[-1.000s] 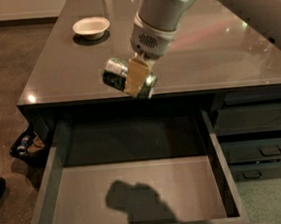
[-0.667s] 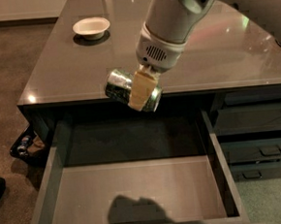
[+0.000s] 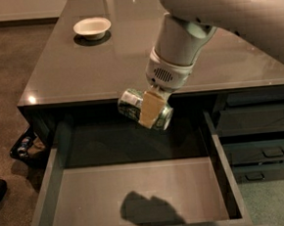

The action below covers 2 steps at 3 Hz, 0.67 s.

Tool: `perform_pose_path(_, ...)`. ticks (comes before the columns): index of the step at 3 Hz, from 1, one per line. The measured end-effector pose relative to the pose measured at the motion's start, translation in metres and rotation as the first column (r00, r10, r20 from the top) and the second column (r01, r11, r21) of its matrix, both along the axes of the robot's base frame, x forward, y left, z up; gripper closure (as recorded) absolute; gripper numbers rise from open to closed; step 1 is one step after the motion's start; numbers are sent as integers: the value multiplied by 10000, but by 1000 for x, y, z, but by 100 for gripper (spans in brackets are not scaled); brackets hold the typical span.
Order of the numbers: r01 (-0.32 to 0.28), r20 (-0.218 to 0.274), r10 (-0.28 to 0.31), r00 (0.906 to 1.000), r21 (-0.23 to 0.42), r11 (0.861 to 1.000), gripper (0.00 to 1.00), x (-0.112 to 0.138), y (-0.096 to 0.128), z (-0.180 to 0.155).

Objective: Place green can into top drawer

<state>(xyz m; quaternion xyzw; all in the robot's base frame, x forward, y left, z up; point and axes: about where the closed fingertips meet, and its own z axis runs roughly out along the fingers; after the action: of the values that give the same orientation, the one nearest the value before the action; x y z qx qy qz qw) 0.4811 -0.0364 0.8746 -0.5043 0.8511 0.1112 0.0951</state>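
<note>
Label on can: green and silver print on the green can (image 3: 130,103); the lettering is too blurred to read.
Surface: a glossy grey-brown desk top (image 3: 104,64) with glare along it and a white bowl (image 3: 92,27) at its far left.
Room: brown carpet (image 3: 3,96) to the left, with a dark bag-like clutter (image 3: 24,146) beside the desk (what is in it cannot be made out).
Right side: narrower dark drawers (image 3: 260,120) with bar handles, all pushed in.
Top drawer: the top drawer (image 3: 89,197) is pulled out wide, with a flat grey floor carrying the arm's shadow (image 3: 149,210).
Gripper: the gripper (image 3: 149,113) hangs at the desk's front edge, clamped across the can's middle.
Can position: in the air above the drawer's back part, touching neither desk nor drawer floor.
Can axis: on its side, with the long axis running left to right along the desk front and the right end tipped lower.
</note>
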Motion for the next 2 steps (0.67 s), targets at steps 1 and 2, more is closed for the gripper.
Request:
perform_pose_path(1,-31,-261,42,9996,416,9991,100,-5,-5,-17)
perform_pose_path(2,75,-344,-32,9994,1255,9921,100,-32,-15,-47)
